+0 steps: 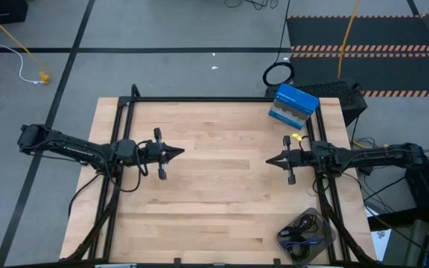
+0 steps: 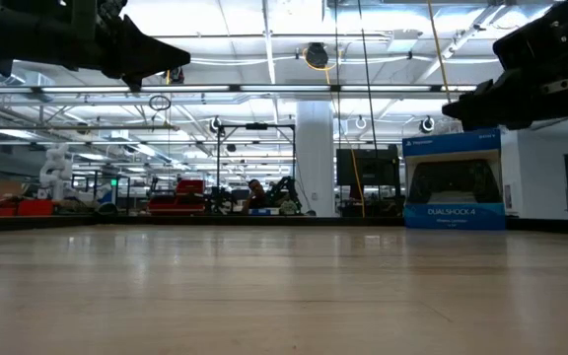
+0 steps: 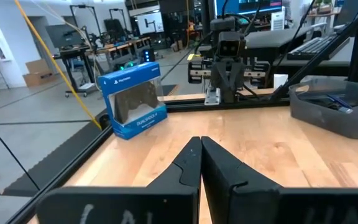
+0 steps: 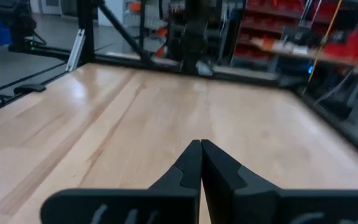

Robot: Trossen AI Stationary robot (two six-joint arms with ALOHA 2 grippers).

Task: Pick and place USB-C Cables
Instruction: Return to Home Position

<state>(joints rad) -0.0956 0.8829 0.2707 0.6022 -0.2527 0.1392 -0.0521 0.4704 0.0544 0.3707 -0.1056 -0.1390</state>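
Note:
The USB-C cables (image 1: 302, 232) lie coiled in a grey bin (image 1: 320, 240) at the table's near right corner; dark coils and a blue-purple one (image 3: 335, 99) show inside it. My left gripper (image 1: 181, 152) hovers shut over the table's left half, pointing level toward the right, with nothing between its fingers (image 3: 190, 155). My right gripper (image 1: 268, 159) hovers shut over the right half, pointing level toward the left, with nothing in it (image 4: 201, 148). Both stand clear above the wood in the low view, the left gripper (image 2: 183, 51) and the right gripper (image 2: 448, 108).
A blue game-controller box (image 1: 293, 106) stands at the far right of the table. A black ring-shaped cable loop (image 1: 278, 74) and a yellow cord (image 1: 346, 37) lie on the floor beyond the far edge. A black frame (image 1: 199, 100) borders the table.

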